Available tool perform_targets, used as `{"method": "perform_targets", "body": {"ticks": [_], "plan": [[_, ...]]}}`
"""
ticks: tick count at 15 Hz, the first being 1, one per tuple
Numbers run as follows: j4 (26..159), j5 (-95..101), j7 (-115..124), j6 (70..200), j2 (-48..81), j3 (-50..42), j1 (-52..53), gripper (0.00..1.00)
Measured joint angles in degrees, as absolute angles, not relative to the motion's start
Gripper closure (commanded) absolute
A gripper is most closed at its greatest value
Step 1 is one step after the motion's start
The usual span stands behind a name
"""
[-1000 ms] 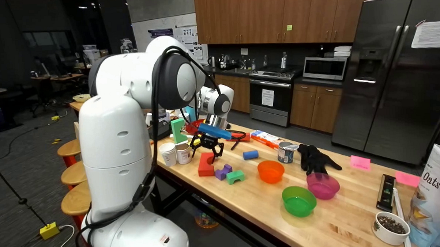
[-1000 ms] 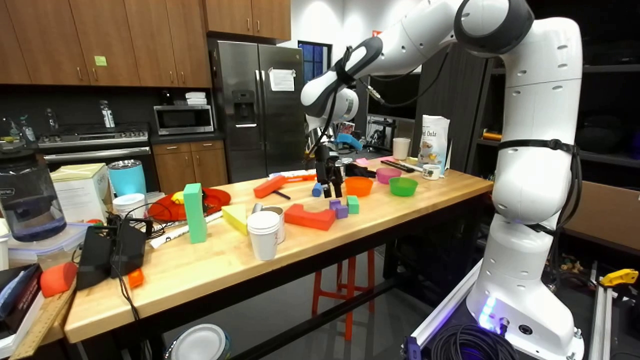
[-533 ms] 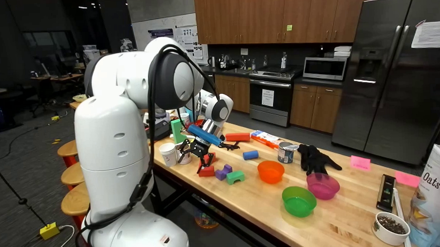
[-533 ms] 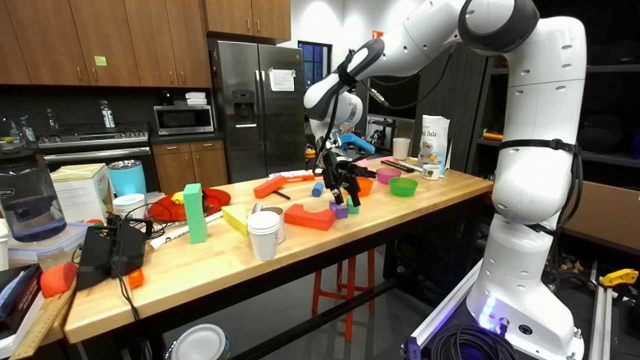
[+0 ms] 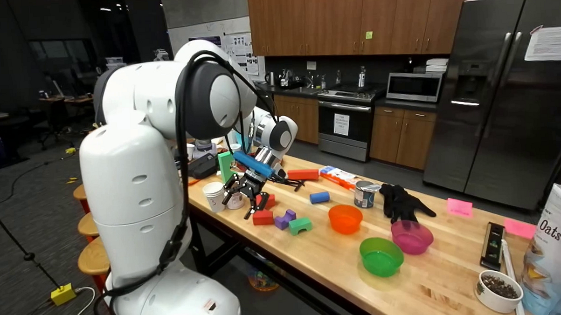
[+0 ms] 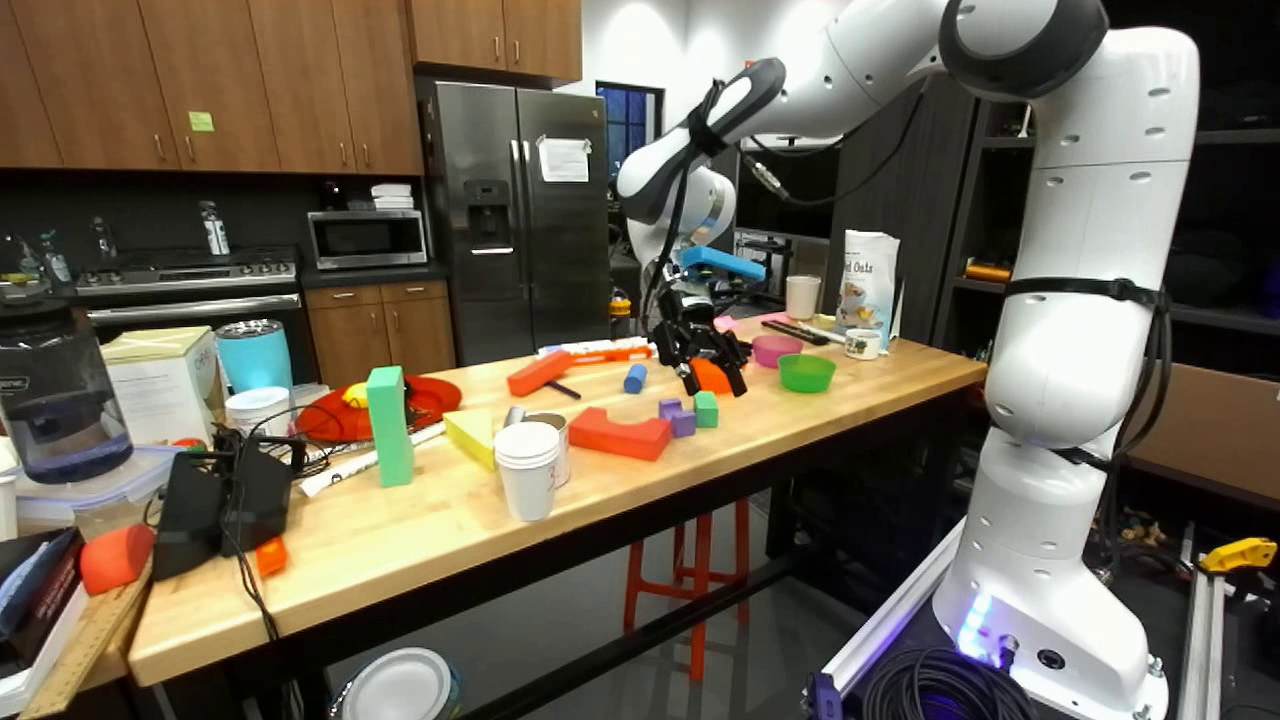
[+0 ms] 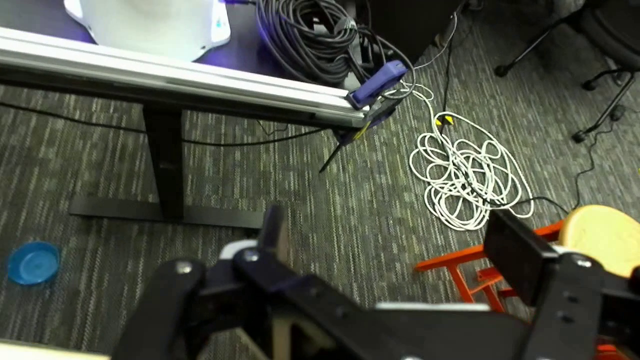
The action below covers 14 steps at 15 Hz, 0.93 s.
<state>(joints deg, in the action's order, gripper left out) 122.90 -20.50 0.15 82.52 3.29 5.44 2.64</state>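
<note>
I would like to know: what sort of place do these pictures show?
It is probably a robotics lab with a kitchen area. The refrigerator and the microwave suggest a kitchen, while the large white robot arm beside the wooden table points to a lab.

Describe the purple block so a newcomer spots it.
On the wooden table, look between the red arch block and the orange bowl. Two small blocks sit there; the purple block is nearer the red one. Its notch faces up, while the green arch block opens downward.
</note>
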Motion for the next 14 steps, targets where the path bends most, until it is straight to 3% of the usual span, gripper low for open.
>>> {"method": "perform_targets", "body": {"ticks": [7, 14], "plan": [[122.7, -21.6, 3.4, 78.2, 2.9, 4.0, 2.6, 0.00], [119.7, -16.1, -11.1, 79.7, 3.0, 5.1, 4.1, 0.00]]}}
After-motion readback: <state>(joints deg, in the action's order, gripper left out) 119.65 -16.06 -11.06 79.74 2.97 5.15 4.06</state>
